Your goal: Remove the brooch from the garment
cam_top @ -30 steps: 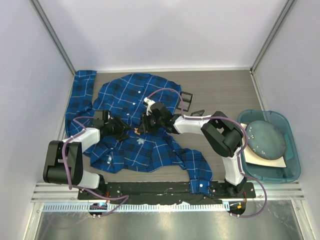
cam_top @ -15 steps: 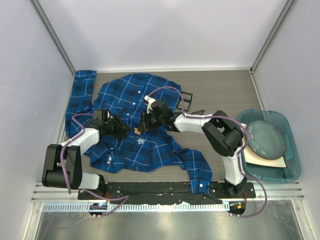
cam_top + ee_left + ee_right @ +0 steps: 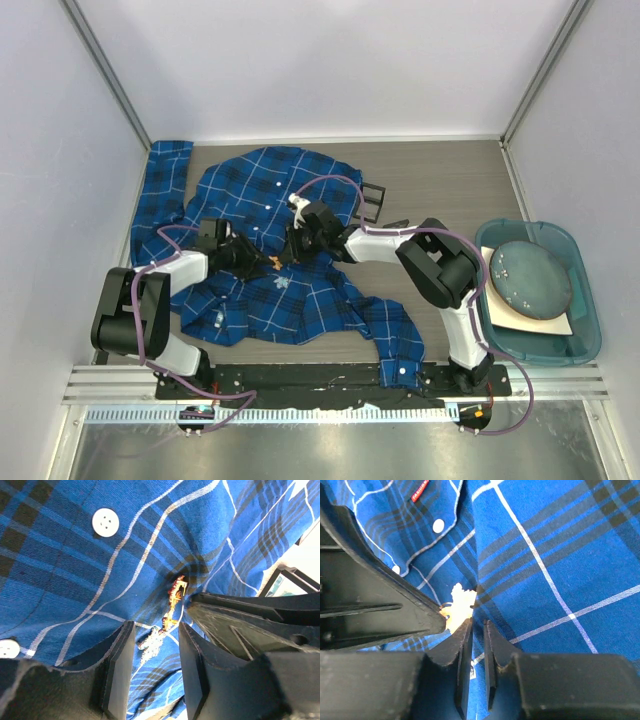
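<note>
The blue and navy plaid garment (image 3: 260, 190) lies spread on the table. A small orange-gold brooch (image 3: 272, 264) is pinned near its middle. It shows in the left wrist view (image 3: 175, 591) and, glaring pale yellow, in the right wrist view (image 3: 459, 605). My left gripper (image 3: 254, 261) is open, its jaws (image 3: 155, 630) just short of the brooch on either side of a silvery patch. My right gripper (image 3: 288, 252) comes from the other side, with its jaws (image 3: 477, 626) nearly together on a fold of cloth beside the brooch.
A teal bin (image 3: 590, 330) holding a round grey disc and a pale sheet stands at the right. Black frame pieces (image 3: 372, 204) lie at the garment's right edge. One sleeve (image 3: 165, 180) runs to the left wall, and the other (image 3: 398, 350) reaches the front rail.
My left gripper has moved a little right, closer to the brooch, and its arm has shifted. The right gripper has stayed in place at the brooch.
</note>
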Robot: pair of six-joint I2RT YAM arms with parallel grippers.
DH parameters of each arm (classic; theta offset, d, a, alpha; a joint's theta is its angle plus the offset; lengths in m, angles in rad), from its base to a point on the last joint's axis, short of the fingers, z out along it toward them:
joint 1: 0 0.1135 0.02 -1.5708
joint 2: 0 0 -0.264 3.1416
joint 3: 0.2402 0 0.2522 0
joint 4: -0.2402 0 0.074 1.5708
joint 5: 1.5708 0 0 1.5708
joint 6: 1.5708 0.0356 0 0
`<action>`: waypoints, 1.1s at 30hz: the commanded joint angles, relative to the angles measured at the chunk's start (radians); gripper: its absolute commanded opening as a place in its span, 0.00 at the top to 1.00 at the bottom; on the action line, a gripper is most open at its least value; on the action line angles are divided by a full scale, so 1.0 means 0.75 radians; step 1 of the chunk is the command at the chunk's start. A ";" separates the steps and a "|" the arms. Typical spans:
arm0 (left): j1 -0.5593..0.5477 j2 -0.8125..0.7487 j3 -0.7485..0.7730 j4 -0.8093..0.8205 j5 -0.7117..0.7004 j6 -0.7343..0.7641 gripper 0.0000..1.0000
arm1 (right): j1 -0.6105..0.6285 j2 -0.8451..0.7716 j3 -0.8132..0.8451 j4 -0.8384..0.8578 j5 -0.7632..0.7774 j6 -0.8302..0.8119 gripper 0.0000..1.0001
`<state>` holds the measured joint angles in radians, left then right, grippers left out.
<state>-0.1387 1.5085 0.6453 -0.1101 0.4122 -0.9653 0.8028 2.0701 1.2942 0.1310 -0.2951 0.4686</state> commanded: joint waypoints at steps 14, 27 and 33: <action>-0.018 0.056 0.093 0.055 -0.024 -0.014 0.58 | -0.007 0.007 0.001 0.063 -0.040 0.005 0.87; -0.018 0.146 0.179 0.040 -0.034 -0.014 0.59 | -0.013 -0.028 -0.052 0.024 0.105 0.032 0.92; -0.018 0.161 0.199 0.012 -0.053 -0.006 0.61 | -0.013 -0.042 -0.089 0.030 0.132 0.046 0.93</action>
<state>-0.1490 1.6234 0.7525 -0.0952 0.3958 -0.9688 0.7963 2.0857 1.2510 0.1638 -0.2367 0.4992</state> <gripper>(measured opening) 0.404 0.068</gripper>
